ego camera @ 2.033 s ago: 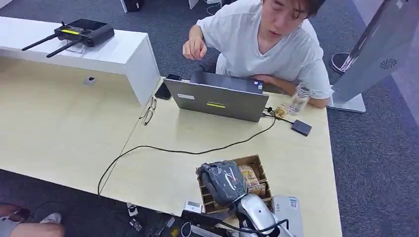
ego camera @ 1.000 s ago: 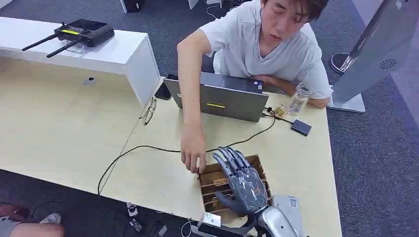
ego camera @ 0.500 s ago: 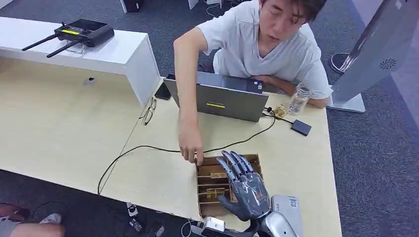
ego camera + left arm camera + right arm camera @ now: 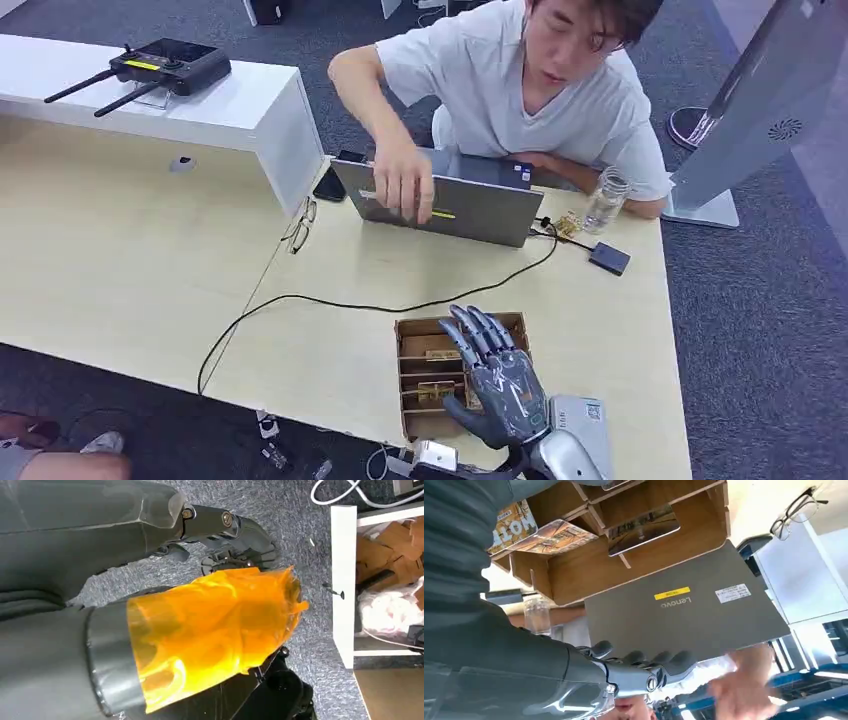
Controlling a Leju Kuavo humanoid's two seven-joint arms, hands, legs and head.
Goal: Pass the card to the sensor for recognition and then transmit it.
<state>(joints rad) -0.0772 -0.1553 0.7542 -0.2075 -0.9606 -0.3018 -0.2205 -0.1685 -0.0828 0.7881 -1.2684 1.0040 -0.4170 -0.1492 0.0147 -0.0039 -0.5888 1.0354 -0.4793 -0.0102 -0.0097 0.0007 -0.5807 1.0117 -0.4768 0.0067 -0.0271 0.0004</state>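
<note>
A wooden card box (image 4: 418, 345) with slotted dividers sits near the table's front edge. Picture cards (image 4: 432, 390) lie in its slots; in the right wrist view the cards (image 4: 644, 527) lie in the box (image 4: 624, 565). My right hand (image 4: 500, 385) hovers flat over the box's right side, fingers spread, holding nothing. Its fingers (image 4: 639, 659) point toward the laptop. A white device (image 4: 582, 422) with a sticker lies just right of my wrist. My left hand (image 4: 225, 527) hangs over grey carpet, holding nothing.
A person sits across the table with a hand (image 4: 405, 185) above a grey laptop (image 4: 450, 205). A black cable (image 4: 330, 303) crosses the table. A bottle (image 4: 606, 198), a small black box (image 4: 609, 258) and glasses (image 4: 300, 225) lie nearby. A white shelf (image 4: 200, 105) carries a controller.
My right hand uncurled and now lies flat over the box. The person reached to the box's left corner, shifted it slightly, then drew the hand back to the laptop.
</note>
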